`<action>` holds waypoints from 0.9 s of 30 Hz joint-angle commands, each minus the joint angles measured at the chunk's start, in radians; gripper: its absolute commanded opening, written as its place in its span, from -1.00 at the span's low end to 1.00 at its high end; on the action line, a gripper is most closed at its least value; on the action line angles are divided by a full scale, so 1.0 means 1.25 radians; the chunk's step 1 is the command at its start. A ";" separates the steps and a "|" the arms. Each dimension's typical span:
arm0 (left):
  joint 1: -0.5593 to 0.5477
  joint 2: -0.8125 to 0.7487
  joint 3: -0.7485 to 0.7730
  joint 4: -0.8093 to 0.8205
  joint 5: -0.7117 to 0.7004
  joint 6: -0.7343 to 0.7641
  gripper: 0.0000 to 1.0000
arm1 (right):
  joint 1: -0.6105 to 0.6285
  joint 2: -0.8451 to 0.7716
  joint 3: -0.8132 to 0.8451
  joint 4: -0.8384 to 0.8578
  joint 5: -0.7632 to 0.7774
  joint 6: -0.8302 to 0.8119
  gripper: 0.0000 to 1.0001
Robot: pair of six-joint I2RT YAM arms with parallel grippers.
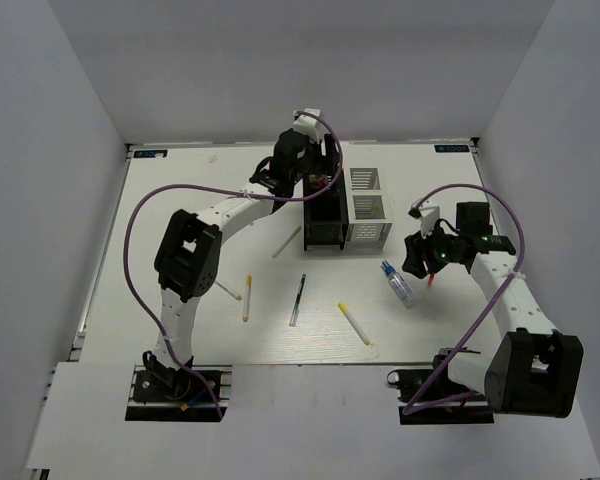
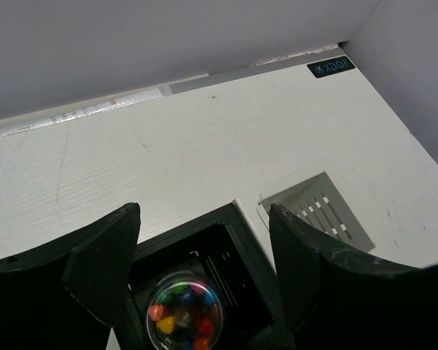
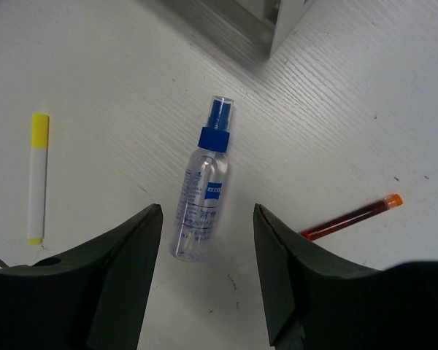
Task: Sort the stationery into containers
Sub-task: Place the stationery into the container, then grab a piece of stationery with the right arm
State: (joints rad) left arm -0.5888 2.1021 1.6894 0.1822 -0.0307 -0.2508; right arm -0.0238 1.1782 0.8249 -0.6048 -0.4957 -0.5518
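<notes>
Overhead, the table (image 1: 180, 200) is seen with the black holder (image 1: 320, 210) and the white holder (image 1: 368, 208) standing upright side by side, touching, toward its far middle; white pens (image 1: 247, 298) with yellow ends and a dark pen (image 1: 297, 300) are scattered flat on the near half, one close to the black holder's left side, the others well apart from both holders; the blue-capped bottle (image 1: 398, 283) lies on its side near the white holder's right front, and the red pen (image 1: 432, 283) is barely made out beside the right arm. What the overhead view hides is given by the wrist views; in the left wrist view the left gripper (image 2: 203, 219) is shown spread wide and empty above the black holder's open top, within which a round clear-topped item (image 2: 184, 317) filled with many-coloured dots is seen, the slotted wall of the white holder lying just to the right. In the right wrist view the right gripper (image 3: 206, 219) is shown released, its fingers (image 3: 124, 270) parted to either side of the bottle, which lies flat with its cap pointing away; contact between fingers and bottle cannot be told; the red pen, orange-tipped, lies to the right of the bottle, one white pen to the left, both apart from it.
</notes>
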 commanded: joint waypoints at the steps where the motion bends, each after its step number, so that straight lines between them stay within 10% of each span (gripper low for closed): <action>1: 0.000 -0.068 0.027 -0.020 -0.026 0.012 0.62 | 0.008 0.001 -0.013 0.000 -0.022 -0.014 0.18; 8: 0.000 -0.257 -0.055 -0.228 -0.060 -0.040 0.88 | 0.059 0.078 -0.041 0.068 0.052 0.024 0.18; 19: 0.016 -0.755 -0.551 -0.522 -0.204 -0.302 1.00 | 0.152 0.146 -0.126 0.220 0.256 0.124 0.18; 27: 0.016 -0.928 -0.773 -0.610 -0.205 -0.442 1.00 | 0.188 0.178 -0.152 0.283 0.318 0.138 -0.31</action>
State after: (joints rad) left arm -0.5713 0.9947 0.7708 -0.5220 -0.2699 -0.7193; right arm 0.1951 1.3766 0.6495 -0.3058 -0.1581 -0.3996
